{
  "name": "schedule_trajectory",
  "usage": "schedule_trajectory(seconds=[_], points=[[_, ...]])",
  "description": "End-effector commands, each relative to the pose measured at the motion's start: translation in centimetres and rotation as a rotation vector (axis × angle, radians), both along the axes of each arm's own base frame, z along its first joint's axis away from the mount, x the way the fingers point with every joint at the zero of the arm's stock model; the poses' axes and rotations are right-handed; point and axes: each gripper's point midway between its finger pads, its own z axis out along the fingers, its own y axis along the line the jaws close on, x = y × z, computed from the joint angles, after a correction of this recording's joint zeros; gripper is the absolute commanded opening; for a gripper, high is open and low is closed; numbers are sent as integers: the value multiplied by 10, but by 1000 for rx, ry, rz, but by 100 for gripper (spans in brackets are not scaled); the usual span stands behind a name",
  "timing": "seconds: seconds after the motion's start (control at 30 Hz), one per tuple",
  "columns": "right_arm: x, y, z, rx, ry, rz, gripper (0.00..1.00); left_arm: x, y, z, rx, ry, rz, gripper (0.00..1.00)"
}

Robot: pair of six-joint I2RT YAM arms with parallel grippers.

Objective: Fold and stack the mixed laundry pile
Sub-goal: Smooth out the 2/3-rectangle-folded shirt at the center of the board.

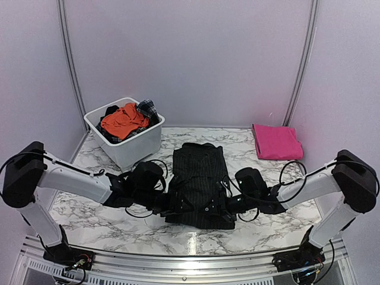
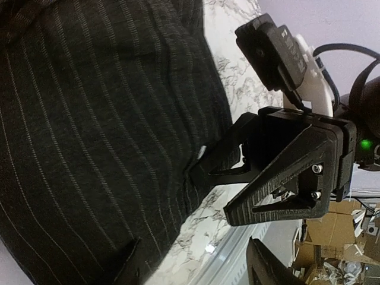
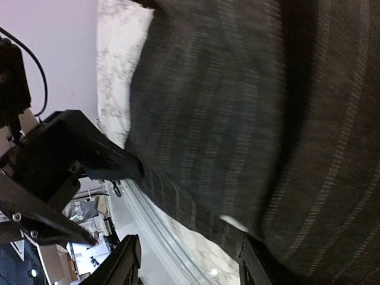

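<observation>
One piece folded, one under my jaws, the rest in the tub.
Both grippers, my left gripper (image 3: 117,206) and right gripper (image 2: 211,196), sit at the near hem of the black pinstriped shirt (image 1: 199,178), which lies flat and lengthwise mid-table, close to the near edge. Each pair of jaws stands part-way apart against the cloth, and I cannot tell whether either has bitten. I judge the task to be early: only the magenta-pink cloth (image 1: 276,142) lies folded, at the far right corner, with nothing stacked on it. The white tub (image 1: 133,148) at the far left corner holds the orange garment (image 1: 122,122), the small dark plaid piece (image 1: 148,108) and some dark cloth I cannot make out. This shirt wants folding, then those.
</observation>
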Motion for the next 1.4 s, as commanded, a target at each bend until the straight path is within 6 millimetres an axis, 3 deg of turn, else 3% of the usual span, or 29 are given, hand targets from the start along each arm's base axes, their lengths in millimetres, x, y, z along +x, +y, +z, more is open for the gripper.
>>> schedule_trajectory(seconds=[0.0, 0.1, 0.17, 0.23, 0.37, 0.5, 0.63, 0.73, 0.8, 0.97, 1.1, 1.23, 1.37], points=[[-6, -13, -31, -36, 51, -35, 55, -17, 13, -49, 24, 128, 24, 57], [-20, -27, -57, -82, 102, -30, 54, -32, 37, -84, 90, 206, 55, 49], [-28, -32, -60, -77, 120, -27, 54, -42, 49, -89, 106, 216, 52, 47], [-28, -31, -46, -54, 86, -12, 52, -47, 53, -75, 78, 192, 34, 47], [-12, -22, 6, -69, -63, 28, 51, -41, 45, -22, 2, 62, -19, 49], [7, -6, 54, -51, -186, 51, 48, -18, 33, 10, 48, -66, -36, 48], [23, 17, 67, 12, -193, 50, 39, 10, 22, 25, -23, -61, 5, 42], [28, 29, 49, 37, -146, 48, 32, 29, 9, 25, -36, -52, 8, 37], [32, 30, 27, 12, -112, 40, 28, 38, 1, 17, -33, -45, 3, 32], [54, 3, -24, -74, -91, -10, 24, 73, 4, -20, -27, -1, 75, 25], [56, -1, -56, -108, -68, 38, 23, 97, 7, -53, 7, 27, 115, 22], [44, -4, -79, -113, -19, 76, 23, 90, 13, -79, 43, 92, 135, 19], [31, -13, -77, -133, -13, 102, 24, 70, 21, -64, 70, 49, 88, 22]])
